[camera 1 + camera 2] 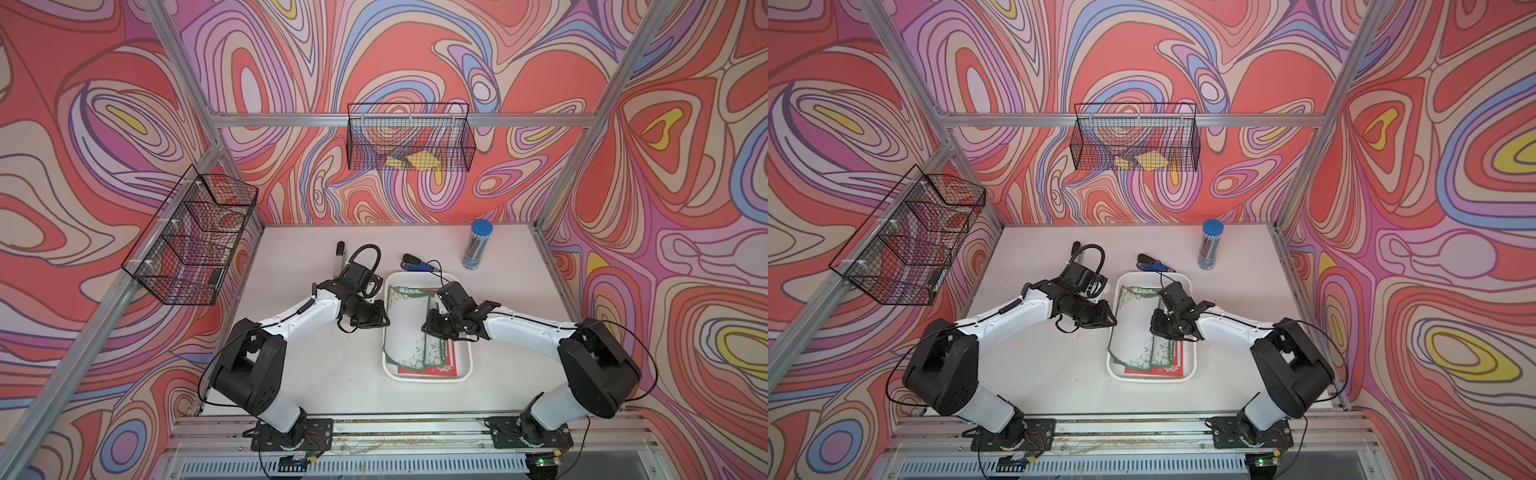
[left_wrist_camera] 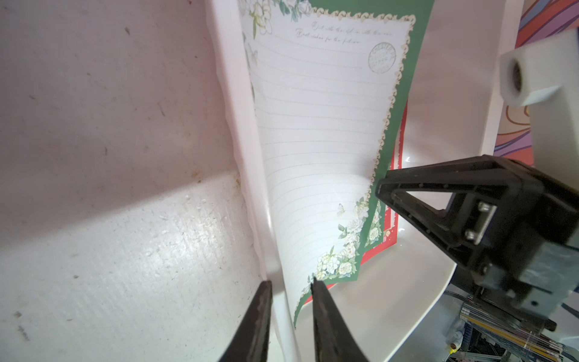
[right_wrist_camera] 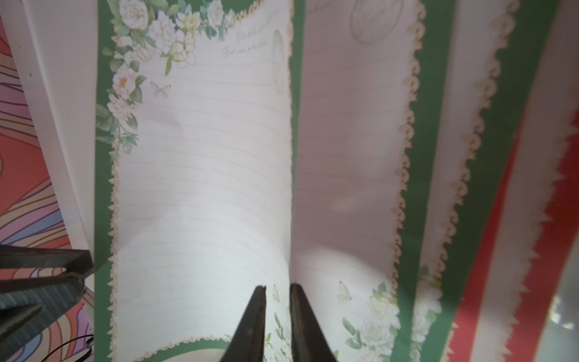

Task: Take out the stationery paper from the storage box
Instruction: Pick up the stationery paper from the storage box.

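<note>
- While looking down from above, finding the stationery paper (image 1: 405,328) lying inside the storage box (image 1: 464,357), itself sitting flat near the middle of the table (image 1: 316,374).
- Seeing the top sheet (image 3: 200,188), lined and green-bordered with white flowers, bowing upward out of the stack, its near left corner reaching over the box's left rim; more green-bordered sheets fanning out beneath, and a red-bordered one lying flat at the bottom.
- Watching the right gripper (image 3: 278,285) reaching in from the box's right side, jaws standing narrow on either side of the top sheet's raised edge with a slim gap showing; not managing to tell whether actually pinching the paper.
- Finding the left gripper (image 2: 289,282) standing part open at the box's left rim, near the sheet's green corner.
- Spotting a blue-and-black stapler (image 1: 417,262) lying just behind the box, and a clear blue-capped tube (image 1: 478,245) of pens standing upright toward the back right corner.
- Noticing two black wire baskets hanging on the frame, well apart from the box: the back basket (image 1: 411,137) holding yellow notes (image 1: 422,160), the side basket (image 1: 191,241) hanging to the left.
</note>
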Controlling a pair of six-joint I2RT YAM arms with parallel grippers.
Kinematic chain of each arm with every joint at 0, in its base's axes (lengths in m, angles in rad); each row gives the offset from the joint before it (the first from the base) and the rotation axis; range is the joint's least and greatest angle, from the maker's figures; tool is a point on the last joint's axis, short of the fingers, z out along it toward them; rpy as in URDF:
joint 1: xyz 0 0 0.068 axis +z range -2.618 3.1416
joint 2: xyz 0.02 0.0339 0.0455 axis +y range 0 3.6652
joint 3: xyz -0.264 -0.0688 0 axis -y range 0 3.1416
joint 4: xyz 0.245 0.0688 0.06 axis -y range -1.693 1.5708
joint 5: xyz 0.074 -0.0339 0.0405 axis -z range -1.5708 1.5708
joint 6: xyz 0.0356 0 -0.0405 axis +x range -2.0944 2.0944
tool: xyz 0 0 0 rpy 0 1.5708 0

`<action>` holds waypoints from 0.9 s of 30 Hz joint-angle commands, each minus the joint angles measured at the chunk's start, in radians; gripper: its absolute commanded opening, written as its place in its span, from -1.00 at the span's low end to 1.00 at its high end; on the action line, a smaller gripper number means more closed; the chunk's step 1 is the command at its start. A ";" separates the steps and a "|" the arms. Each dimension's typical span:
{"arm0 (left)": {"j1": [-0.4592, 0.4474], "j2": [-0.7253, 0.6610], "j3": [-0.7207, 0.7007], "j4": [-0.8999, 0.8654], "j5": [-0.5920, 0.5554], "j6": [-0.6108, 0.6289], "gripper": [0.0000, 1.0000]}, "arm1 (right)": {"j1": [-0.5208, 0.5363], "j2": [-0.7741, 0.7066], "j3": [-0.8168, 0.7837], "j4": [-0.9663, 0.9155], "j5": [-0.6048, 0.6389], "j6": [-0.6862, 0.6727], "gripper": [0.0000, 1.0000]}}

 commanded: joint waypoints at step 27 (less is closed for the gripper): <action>-0.014 0.026 0.025 -0.054 -0.015 0.013 -0.38 | -0.044 0.041 -0.104 0.213 -0.006 0.085 -1.00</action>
